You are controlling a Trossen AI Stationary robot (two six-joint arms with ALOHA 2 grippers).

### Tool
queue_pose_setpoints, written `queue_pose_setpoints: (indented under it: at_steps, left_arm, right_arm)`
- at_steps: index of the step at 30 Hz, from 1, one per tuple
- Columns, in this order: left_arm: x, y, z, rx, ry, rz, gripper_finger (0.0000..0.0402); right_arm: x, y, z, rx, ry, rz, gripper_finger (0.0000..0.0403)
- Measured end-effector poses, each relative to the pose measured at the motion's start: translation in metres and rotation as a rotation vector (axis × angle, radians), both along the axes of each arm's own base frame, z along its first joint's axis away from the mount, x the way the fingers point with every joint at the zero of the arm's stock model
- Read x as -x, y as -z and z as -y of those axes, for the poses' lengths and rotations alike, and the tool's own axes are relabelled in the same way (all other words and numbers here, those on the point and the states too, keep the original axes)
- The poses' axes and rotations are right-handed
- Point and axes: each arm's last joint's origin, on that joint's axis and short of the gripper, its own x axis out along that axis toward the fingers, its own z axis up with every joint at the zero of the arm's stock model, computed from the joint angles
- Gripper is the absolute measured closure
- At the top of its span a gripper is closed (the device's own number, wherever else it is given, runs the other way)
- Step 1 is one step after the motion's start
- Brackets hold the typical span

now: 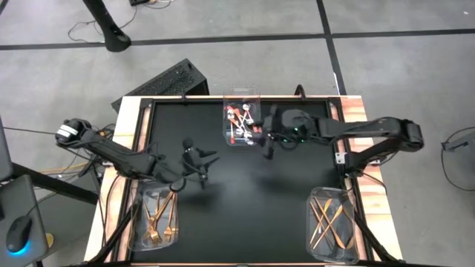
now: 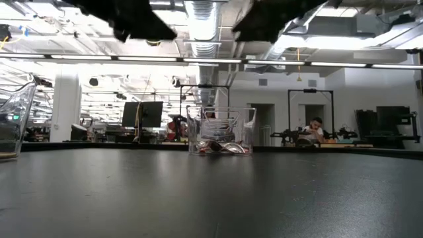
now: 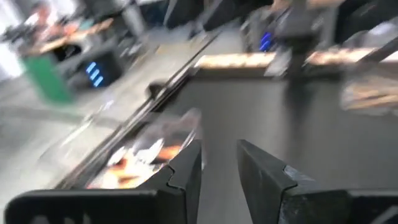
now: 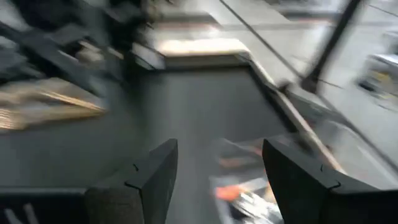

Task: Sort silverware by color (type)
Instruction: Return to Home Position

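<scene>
A black computer case lay off the upper-left corner of the table (image 1: 245, 200), and a computer mouse (image 1: 16, 236) sat at the frame's lower-left edge. Nothing stood on the dark tabletop between the arms and the bins. In the low view a person (image 2: 316, 125) sat far back in the room, right of centre.

Three clear bins stood well apart. The lower-left bin (image 1: 134, 222) held the gold forks (image 1: 159, 219). The upper-centre bin (image 1: 241, 101) held the spoons (image 1: 241, 126), silver bowls and orange-red handles heaped together. The lower-right bin (image 1: 311, 204) held the thin gold knives (image 1: 332, 222), crossed over one another. No silverware lay loose on the table.

The left gripper (image 1: 200, 162) hung over the table left of centre, up and right of the fork bin. Its fingers (image 3: 189, 165) stood a narrow gap apart and held nothing. The right gripper (image 1: 266, 141) hung just right of the spoon bin. Its fingers (image 4: 161, 165) were spread wide, empty, touching nothing.
</scene>
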Motion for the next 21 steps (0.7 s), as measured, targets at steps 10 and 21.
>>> queue_pose_setpoints:
  at_steps: [10,21]
  left_arm:
    - [0.05,0.029,-0.023,0.018,0.271,0.39,0.034]
    - [0.118,0.031,-0.044,0.002,0.206,0.541,0.035]
  right_arm:
    - [0.041,0.014,-0.035,-0.043,-0.144,0.301,0.0149]
    - [0.09,0.023,-0.037,-0.138,-0.133,0.397,0.0149]
